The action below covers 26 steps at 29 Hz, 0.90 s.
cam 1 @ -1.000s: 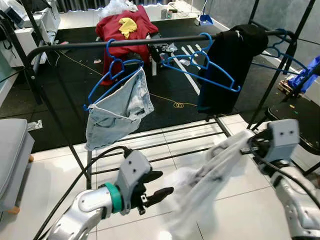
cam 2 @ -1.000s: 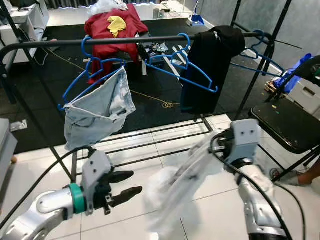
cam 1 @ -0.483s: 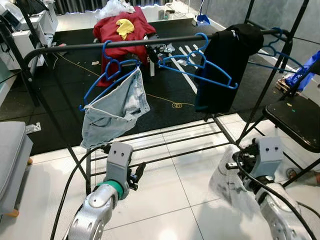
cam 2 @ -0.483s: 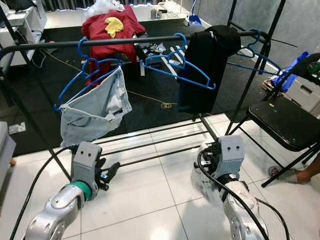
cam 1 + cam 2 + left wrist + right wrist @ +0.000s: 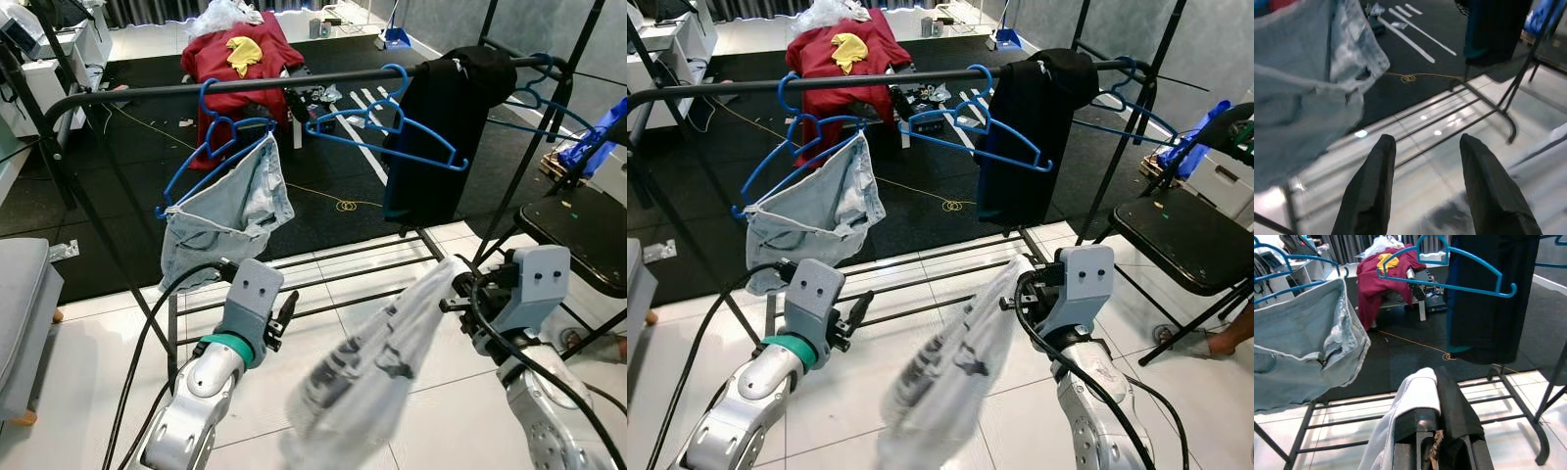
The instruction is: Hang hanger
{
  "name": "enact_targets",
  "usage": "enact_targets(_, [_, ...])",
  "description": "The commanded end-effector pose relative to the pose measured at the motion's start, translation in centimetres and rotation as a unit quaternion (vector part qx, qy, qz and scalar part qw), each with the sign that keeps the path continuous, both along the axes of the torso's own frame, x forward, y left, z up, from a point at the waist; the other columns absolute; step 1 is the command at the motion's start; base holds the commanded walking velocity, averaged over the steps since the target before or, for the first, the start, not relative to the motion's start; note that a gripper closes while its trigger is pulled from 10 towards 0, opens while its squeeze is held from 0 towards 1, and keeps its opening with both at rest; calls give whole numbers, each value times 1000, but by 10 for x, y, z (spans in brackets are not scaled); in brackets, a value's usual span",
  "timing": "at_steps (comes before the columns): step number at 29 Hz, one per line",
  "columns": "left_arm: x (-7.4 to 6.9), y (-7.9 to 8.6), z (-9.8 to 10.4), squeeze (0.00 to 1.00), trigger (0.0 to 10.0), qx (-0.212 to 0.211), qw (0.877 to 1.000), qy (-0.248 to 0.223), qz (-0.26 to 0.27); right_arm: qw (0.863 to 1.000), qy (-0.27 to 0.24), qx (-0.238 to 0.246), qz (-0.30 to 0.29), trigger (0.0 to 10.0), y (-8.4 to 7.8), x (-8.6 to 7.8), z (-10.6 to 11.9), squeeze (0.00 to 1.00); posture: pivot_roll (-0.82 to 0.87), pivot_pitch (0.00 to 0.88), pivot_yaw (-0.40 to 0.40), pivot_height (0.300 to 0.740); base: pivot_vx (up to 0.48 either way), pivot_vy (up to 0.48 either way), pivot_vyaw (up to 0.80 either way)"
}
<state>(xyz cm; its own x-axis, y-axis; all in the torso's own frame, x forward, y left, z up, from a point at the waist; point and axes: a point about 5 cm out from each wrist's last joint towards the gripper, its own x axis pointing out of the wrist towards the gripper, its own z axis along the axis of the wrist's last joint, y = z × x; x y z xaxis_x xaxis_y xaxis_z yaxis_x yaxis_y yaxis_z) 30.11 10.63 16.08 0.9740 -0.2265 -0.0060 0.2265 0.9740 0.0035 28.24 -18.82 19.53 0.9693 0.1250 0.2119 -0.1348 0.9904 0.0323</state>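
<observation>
Since half a second ago, the right tool has kept the white garment in the air, so the cloth now hangs blurred between both arms. Its fingers are clamped on the fabric's top edge, wrist raised before the rack. Left tool is held low and forward, fingers parted and empty, aimed at the rack's lower bars. An empty blue hanger hangs on the rail beside a black garment; denim shorts hang from another hanger. White tiled floor meets black carpet behind.
</observation>
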Motion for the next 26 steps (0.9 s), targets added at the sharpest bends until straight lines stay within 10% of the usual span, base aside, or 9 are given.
enact_targets(1, [-2,5,-5,0,10000,-34,999,27,13,1000,-17,-4,-8,10000,1,-5,3,0,-238,124,100,740,0,0,0])
enact_targets(4, [3,13,-12,0,10000,-109,990,70,63,1000,-22,-14,-16,10000,5,-6,1,0,-247,117,96,740,0,0,0])
enact_targets(9, [6,23,-17,0,10000,-89,988,67,111,999,-23,-16,-20,10000,6,-7,-2,0,-250,112,93,740,0,0,0])
enact_targets(16, [17,35,-4,0,10000,126,979,-64,147,999,-31,-32,-19,10000,15,-10,-10,0,-268,93,83,740,0,0,0])
enact_targets(26, [18,12,4,0,10000,40,994,-42,90,998,-36,-43,-34,10000,11,-10,-11,0,-276,95,86,740,0,0,0])
